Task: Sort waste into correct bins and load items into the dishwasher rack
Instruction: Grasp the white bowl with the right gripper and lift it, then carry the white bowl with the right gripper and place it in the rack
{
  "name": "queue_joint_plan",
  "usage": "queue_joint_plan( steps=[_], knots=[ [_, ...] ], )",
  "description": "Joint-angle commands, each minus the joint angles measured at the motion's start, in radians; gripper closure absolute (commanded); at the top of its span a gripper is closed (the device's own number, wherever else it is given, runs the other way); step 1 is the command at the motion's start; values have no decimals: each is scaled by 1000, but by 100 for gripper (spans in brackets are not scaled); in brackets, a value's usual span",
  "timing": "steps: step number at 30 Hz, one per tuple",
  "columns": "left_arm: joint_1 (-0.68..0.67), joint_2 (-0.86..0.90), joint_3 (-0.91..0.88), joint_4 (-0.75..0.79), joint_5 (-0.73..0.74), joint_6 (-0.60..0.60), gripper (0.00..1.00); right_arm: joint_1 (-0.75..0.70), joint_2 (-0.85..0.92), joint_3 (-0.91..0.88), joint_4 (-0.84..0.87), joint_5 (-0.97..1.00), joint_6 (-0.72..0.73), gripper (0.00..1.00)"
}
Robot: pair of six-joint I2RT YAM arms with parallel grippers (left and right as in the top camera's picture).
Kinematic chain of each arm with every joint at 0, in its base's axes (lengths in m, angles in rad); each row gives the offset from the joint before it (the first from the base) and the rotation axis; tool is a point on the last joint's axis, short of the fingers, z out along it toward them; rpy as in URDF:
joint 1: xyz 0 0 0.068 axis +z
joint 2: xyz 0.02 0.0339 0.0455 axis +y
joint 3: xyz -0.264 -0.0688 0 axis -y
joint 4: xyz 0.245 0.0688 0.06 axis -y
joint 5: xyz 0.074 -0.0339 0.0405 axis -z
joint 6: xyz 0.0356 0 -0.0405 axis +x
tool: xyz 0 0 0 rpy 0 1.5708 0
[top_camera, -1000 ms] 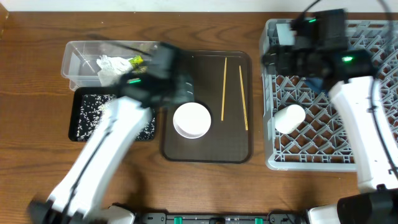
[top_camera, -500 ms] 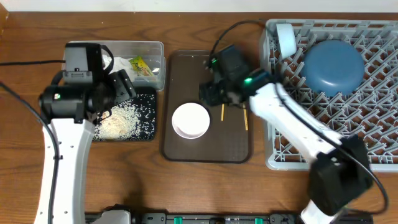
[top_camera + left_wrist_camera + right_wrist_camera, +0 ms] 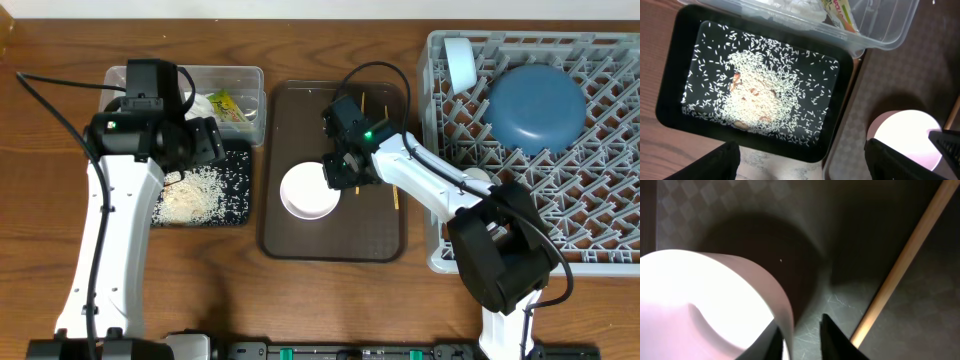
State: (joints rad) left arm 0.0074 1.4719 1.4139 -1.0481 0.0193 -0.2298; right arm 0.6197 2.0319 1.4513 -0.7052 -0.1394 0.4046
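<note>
My left gripper (image 3: 196, 146) hangs over the black tray (image 3: 670, 75) with its jaws spread wide, holding nothing. The rice grains (image 3: 762, 97) lie in that tray, heaped in the middle and scattered toward the walls. Just behind it sits the clear tub (image 3: 125, 82), holding the crumpled tissue (image 3: 203, 104) and the snack wrapper (image 3: 228, 104). On the brown serving tray (image 3: 335, 240) stands the small white bowl (image 3: 306, 194), upright. My right gripper (image 3: 797, 330) is down at its right rim. The jaws are only slightly parted and straddle the wall, and I still see a gap at the outer finger. One chopstick (image 3: 900, 275) lies on the tray just beside it. In the dishwasher rack (image 3: 520, 220), the white cup (image 3: 460, 62) lies at the far left corner, the dark-blue bowl (image 3: 535, 105) beside it.
</note>
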Motion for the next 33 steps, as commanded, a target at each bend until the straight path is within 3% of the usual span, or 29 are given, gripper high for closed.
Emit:
queue_joint_plan(
  steps=[1,2,12,17,23,26,33],
  knots=[
    [3,11,-10,-6,-5,16,11,14,8,-2,7,1,-1,89],
    [3,11,-9,-6,-5,16,11,14,8,-2,7,1,-1,99],
    [3,11,-10,-6,-5,15,9,-37,-70,51,-72,47,-36,99],
    [3,11,-10,-6,-5,15,8,-148,-241,177,-199,352,-36,99],
    [3,11,-10,-6,-5,15,7,-269,-435,222,-176,851,-37,99],
    [3,11,-10,-6,-5,15,7,-317,-463,222,-159,1066,-108,99],
    [3,11,-10,-6,-5,15,7,-349,-384,221,-148,1229,-256,99]
  ],
)
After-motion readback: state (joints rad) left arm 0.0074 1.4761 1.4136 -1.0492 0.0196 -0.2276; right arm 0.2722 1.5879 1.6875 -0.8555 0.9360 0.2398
